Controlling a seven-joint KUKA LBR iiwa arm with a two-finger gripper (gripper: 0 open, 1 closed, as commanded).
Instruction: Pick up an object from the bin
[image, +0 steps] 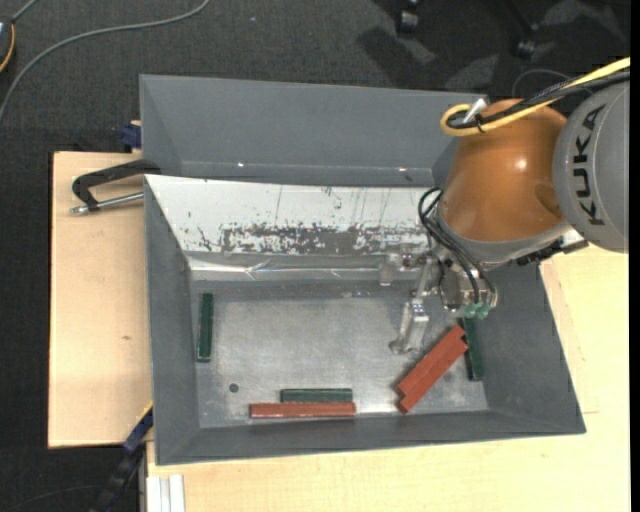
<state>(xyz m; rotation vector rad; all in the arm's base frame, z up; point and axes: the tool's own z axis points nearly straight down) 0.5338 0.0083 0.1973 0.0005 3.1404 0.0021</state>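
Note:
My gripper (410, 330) hangs low over the right part of the bin floor, under the arm's orange cover. Just below and right of it lies a red-brown rectangular block (432, 369), set diagonally with its upper end close to the gripper. A dark green bar (472, 356) lies against the right wall beside that block's upper end. Nothing shows held in the gripper.
Along the front wall a red bar (302, 409) lies flat with a dark green bar (316, 396) right behind it. Another dark green bar (205, 326) lies lengthwise by the left wall. A small dark dot (234, 389) sits on the floor front left.

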